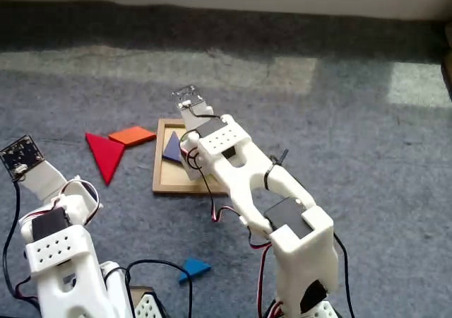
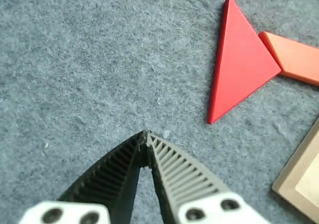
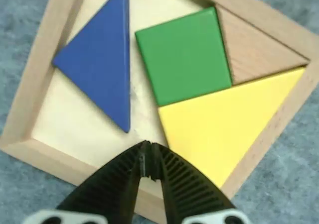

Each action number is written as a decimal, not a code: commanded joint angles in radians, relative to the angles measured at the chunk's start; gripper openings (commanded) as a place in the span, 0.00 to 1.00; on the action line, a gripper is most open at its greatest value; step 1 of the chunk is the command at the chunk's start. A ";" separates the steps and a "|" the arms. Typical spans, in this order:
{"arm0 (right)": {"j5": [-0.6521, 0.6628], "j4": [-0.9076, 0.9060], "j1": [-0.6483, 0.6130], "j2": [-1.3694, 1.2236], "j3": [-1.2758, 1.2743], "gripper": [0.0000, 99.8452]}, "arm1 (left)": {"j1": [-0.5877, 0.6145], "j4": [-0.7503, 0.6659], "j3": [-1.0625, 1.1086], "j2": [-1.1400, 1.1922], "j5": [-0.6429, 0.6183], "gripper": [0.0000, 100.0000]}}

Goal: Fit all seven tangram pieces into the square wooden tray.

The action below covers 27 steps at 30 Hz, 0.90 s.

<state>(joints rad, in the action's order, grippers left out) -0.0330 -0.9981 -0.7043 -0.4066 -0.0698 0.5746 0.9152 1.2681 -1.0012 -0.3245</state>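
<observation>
The square wooden tray (image 3: 30, 94) lies on a grey carpet-like surface (image 1: 339, 141) and holds four pieces. A large yellow triangle (image 3: 219, 129) sits flush in one corner, and a green square (image 3: 184, 55) rests against one of its shorter edges. A plain wood-coloured triangle (image 3: 254, 50) fills the corner beside both. A large blue triangle (image 3: 99, 67) lies just beside the square, with bare tray floor showing around it. The right gripper (image 3: 148, 159) hangs over the tray's rim, close to the blue triangle's point and the yellow triangle's corner, with its ribbed fingers pressed together and nothing between them. In the high view the right arm (image 1: 240, 169) stretches over the tray and covers most of it. Just outside the tray on the carpet lie a large red triangle (image 2: 239, 64) and an orange parallelogram (image 2: 296, 57), touching at a corner. The left gripper (image 2: 146, 139) hovers over bare carpet near the red triangle, its fingers likewise closed and empty. A small blue triangle (image 1: 194, 267) lies well apart from the tray, between the bases of the two arms.
</observation>
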 commanded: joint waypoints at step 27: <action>0.006 0.200 -0.134 0.151 0.007 0.01 | 0.015 -0.017 -0.047 -0.015 0.002 0.00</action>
<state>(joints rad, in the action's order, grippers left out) -0.0330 -0.8140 -0.8301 -0.3759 -0.0713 0.5746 0.9152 1.2681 -1.0012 -0.3245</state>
